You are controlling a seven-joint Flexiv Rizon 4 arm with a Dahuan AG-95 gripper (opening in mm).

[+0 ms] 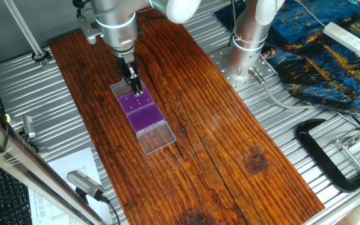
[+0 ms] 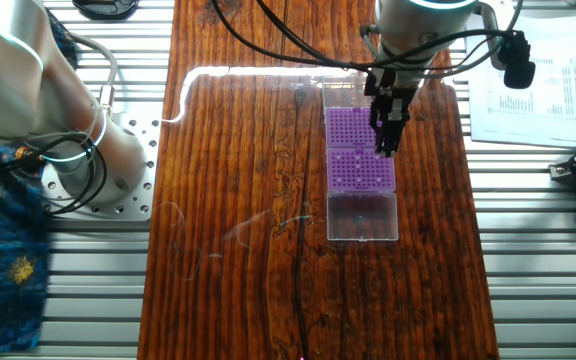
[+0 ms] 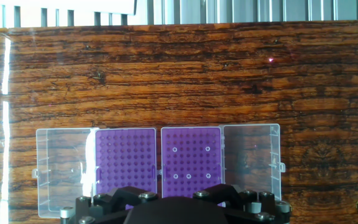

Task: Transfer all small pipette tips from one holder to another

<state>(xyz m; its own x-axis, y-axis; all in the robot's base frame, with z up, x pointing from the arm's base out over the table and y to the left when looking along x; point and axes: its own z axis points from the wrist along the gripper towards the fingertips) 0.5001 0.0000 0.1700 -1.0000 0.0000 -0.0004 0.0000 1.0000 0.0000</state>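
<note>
Two purple racks stand end to end, each with a clear lid (image 3: 250, 162) folded open outward. In the hand view the right rack (image 3: 191, 163) holds several small pipette tips (image 3: 188, 177), seen as white rings. The left rack (image 3: 126, 163) shows only empty holes. My gripper (image 1: 135, 91) hangs point-down well above the far rack (image 1: 133, 102), close to where it meets the near rack (image 1: 147, 117). In the other fixed view the gripper (image 2: 382, 148) sits over the racks' right side (image 2: 360, 170). Its narrow fingers are apart. The hand view shows only the dark housing, not the fingertips.
The racks lie on a dark wooden board (image 1: 217, 144) bolted to a slatted metal table. A second arm's base (image 1: 245, 53) stands at the back, beside a blue patterned cloth (image 1: 324, 56). A black clamp (image 1: 330, 156) lies at the right, and printed papers (image 2: 528, 80) lie off the board.
</note>
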